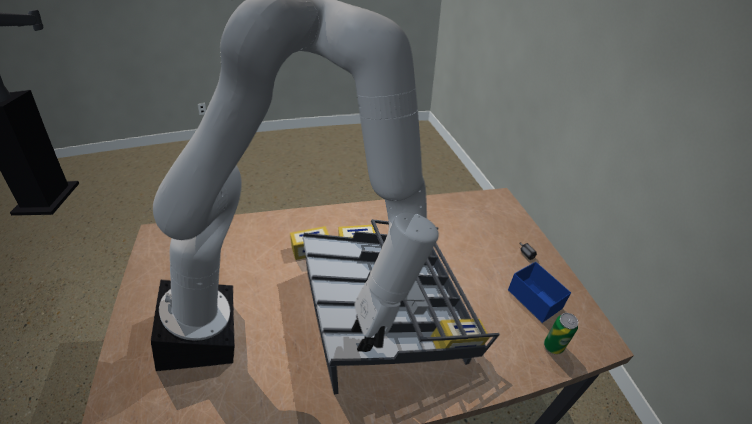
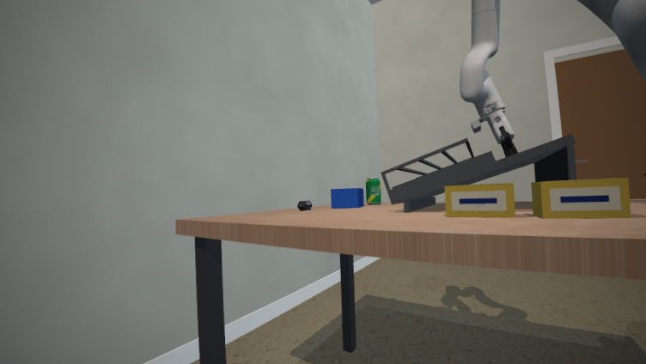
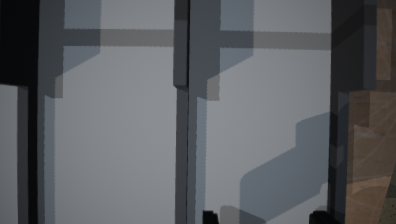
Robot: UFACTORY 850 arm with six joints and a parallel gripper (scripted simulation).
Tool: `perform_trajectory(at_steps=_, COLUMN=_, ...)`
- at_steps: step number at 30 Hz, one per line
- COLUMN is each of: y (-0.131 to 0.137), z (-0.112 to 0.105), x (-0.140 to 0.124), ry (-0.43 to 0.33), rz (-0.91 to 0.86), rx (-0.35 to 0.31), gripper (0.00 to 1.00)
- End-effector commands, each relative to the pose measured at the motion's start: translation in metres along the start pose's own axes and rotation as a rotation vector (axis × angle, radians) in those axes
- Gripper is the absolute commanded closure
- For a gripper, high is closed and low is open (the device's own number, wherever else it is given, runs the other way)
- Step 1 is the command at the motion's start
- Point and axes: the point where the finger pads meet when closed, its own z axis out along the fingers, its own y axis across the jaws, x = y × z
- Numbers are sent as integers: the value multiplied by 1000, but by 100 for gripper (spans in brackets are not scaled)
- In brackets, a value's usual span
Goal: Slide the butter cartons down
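Observation:
The dark sloped shelf (image 1: pixel 389 294) stands mid-table, with grey lanes and a barred stop at its low right end. One yellow butter carton (image 1: pixel 458 332) lies at the low end of the nearest lane, against the stop. Two more butter cartons (image 1: pixel 308 239) (image 1: pixel 357 230) lie on the table behind the shelf's high end, and also show in the exterior view (image 2: pixel 479 199) (image 2: pixel 581 197). My gripper (image 1: pixel 371 341) hangs just above the upper part of that nearest lane, open and empty. It shows near the shelf's high end in the exterior view (image 2: pixel 508 147). In the wrist view only its fingertips show, with nothing between them.
A blue bin (image 1: pixel 538 290), a green can (image 1: pixel 560 332) and a small black object (image 1: pixel 527 250) sit on the table to the right of the shelf. The arm's base (image 1: pixel 193 321) stands at the left. A wall runs close along the right side.

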Motion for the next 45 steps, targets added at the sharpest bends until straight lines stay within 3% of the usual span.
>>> perform_trajectory(at_steps=1, y=0, z=-1, x=1, ry=1, rz=0, rx=-1, gripper=0)
perform_trajectory(at_steps=44, y=0, z=-1, x=1, ry=1, rz=0, rx=-1, gripper=0)
perform_trajectory(at_steps=45, y=1, z=-28, x=0, ry=1, rz=0, rx=-1, gripper=0)
